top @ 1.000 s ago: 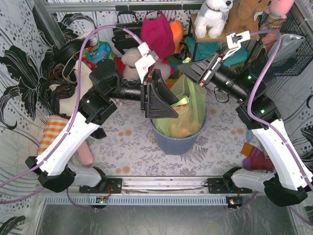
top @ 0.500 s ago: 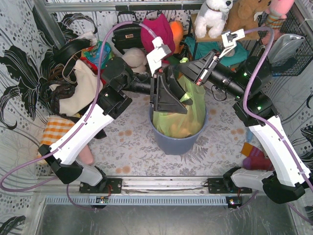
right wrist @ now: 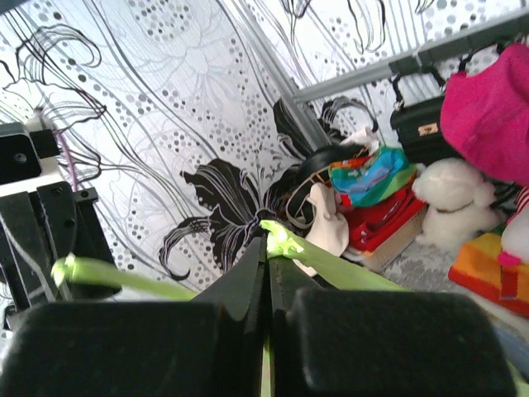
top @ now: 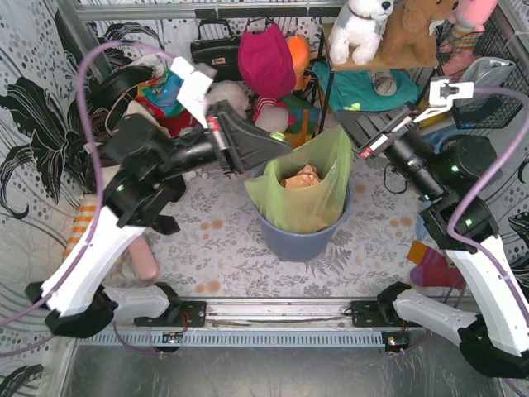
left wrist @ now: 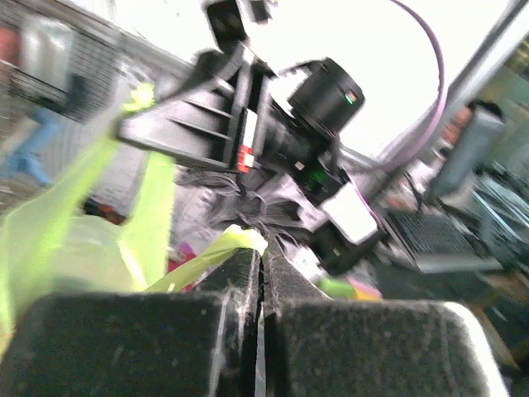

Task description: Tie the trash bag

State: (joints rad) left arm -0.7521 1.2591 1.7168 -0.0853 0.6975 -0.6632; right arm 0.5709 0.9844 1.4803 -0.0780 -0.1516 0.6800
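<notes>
Left claw [top: 279, 142], right claw [top: 360, 152] pinch trash bag [top: 307, 203] edges.

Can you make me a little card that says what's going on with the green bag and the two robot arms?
bag: light green, sitting in the bin, mouth open, not tied
inside bag: crumpled brown paper
left end effector: shut on a strip of the bag's left rim
right end effector: shut on a strip of the bag's right rim
arms: one on each side of the bin, holding the rim up
</notes>
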